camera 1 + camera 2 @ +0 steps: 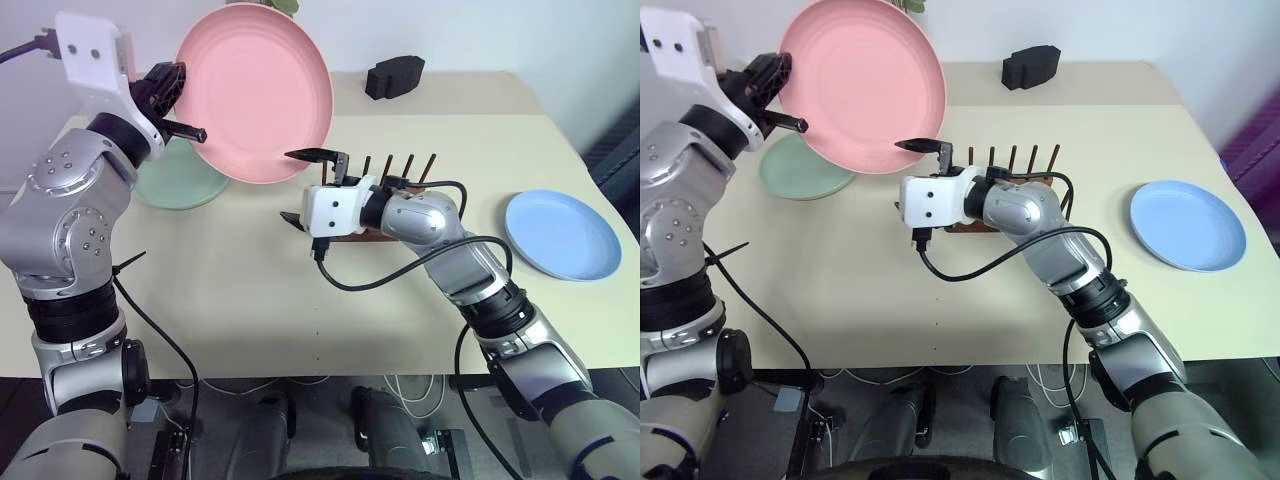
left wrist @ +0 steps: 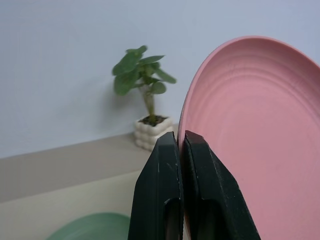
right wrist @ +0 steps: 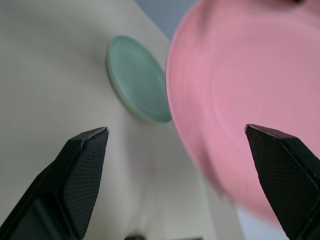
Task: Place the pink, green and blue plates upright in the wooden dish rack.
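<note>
**Pink Plate Up in the Air**

Nearest to the robot, the right hand was spread wide with nothing in it. It hung over the bench, pointing at the bottom edge of the pink plate, close to it but maybe not touching.

Just behind that hand stood the wooden dish rack, with its thin pegs poking up. No plate was in it. Off to the right, well apart, the blue plate lay flat on the bench.

Further back on the left, the left hand was pinching the rim of the pink plate and holding it up on its edge, above the bench. Under it the green plate lay flat. At the far edge sat a black block, and a small plant stood behind.

The job looked to be on its first plate. Next, the right hand would likely need to grab the pink plate's edge and help slide it down between the pegs.

Counting: three plates, one rack, one black block, one plant.
</note>
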Controlling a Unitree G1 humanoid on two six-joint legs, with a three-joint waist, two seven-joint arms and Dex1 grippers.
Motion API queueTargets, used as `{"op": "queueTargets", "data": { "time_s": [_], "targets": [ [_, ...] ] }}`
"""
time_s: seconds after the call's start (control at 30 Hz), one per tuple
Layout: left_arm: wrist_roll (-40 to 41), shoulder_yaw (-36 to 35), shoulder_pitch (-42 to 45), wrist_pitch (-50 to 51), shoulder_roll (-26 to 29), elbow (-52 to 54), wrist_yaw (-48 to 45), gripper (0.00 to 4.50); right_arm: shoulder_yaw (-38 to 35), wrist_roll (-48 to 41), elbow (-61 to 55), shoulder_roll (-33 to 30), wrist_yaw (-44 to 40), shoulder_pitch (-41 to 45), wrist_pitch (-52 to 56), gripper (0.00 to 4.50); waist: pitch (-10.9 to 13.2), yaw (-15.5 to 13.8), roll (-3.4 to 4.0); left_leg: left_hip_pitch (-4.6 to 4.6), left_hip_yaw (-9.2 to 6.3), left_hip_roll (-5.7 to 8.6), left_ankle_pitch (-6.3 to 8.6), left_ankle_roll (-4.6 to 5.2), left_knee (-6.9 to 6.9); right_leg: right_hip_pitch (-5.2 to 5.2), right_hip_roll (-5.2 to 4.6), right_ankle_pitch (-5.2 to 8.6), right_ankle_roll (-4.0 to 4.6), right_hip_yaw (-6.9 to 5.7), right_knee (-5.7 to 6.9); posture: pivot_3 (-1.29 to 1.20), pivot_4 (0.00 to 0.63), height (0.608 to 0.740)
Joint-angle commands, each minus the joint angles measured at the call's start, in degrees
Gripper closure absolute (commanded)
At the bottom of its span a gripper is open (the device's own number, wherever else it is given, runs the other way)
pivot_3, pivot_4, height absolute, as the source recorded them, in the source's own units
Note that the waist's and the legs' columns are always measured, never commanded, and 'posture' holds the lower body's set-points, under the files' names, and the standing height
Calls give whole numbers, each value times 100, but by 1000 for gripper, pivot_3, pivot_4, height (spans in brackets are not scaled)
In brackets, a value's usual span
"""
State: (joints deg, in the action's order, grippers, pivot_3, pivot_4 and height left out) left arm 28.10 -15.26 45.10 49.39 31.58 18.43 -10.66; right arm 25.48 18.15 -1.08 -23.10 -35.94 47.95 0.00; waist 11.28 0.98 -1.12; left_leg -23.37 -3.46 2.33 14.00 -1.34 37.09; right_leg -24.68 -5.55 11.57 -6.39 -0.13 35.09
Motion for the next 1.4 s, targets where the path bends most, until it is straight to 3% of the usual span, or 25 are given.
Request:
{"op": "queueTargets", "data": {
  "time_s": [0.03,0.1,0.2,0.43,0.63,0.73,0.97,1.13,1.3,1.4],
  "targets": [
    [108,-42,217,126,-15,385,66,4458,-7,365,263,132,277,250,-265,0,0,-1,0,0,0,0,0,0,0,0,0,0,0,0,0,0,150,736],
    [140,-12,207,246,-17,483,71,4458,-11,489,452,197,357,323,-377,0,0,-1,0,0,0,0,0,-1,0,0,0,0,0,0,0,0,150,736],
    [172,28,165,349,-5,586,60,4500,-1,639,605,232,398,361,-567,893,0,1,0,0,-1,1,-1,-1,0,-1,0,0,0,0,1,0,150,736],
    [165,-51,134,437,-38,536,132,4500,-48,757,638,332,426,314,-773,4432,0,6,0,0,-1,1,-1,-2,-1,-1,1,0,0,0,2,0,150,736],
    [265,-194,100,409,-215,410,172,4500,-97,838,540,345,459,231,-851,4480,0,0,0,0,-1,1,-2,-4,-1,-2,2,0,0,1,3,0,150,736],
    [362,-375,90,364,-370,367,178,3612,-109,907,500,319,500,197,-892,4500,0,-8,0,0,-1,1,-2,-4,0,-1,2,0,1,0,3,0,150,736],
    [726,-900,151,-56,-613,333,189,33,-201,1169,504,149,784,229,-1091,4500,0,10,0,0,-2,0,-5,-9,-1,-3,2,0,1,1,4,0,150,736],
    [776,-1485,418,-892,-489,122,255,33,-588,1243,648,-284,1129,406,-1380,4500,0,-9,-1,0,-1,1,-7,-11,0,-3,2,-1,2,1,3,0,150,736],
    [878,-1519,223,-1167,-136,59,-131,33,-1055,880,777,-701,1062,350,-1506,4500,0,-21,-1,0,-1,2,-7,-11,0,1,2,-1,2,1,1,0,150,736],
    [836,-1121,-570,-1259,187,308,-944,33,-1867,-347,796,-899,534,129,-1086,4500,-1,-4,0,1,1,1,-7,-10,-1,3,2,-1,2,1,1,0,150,736]
  ]
}}
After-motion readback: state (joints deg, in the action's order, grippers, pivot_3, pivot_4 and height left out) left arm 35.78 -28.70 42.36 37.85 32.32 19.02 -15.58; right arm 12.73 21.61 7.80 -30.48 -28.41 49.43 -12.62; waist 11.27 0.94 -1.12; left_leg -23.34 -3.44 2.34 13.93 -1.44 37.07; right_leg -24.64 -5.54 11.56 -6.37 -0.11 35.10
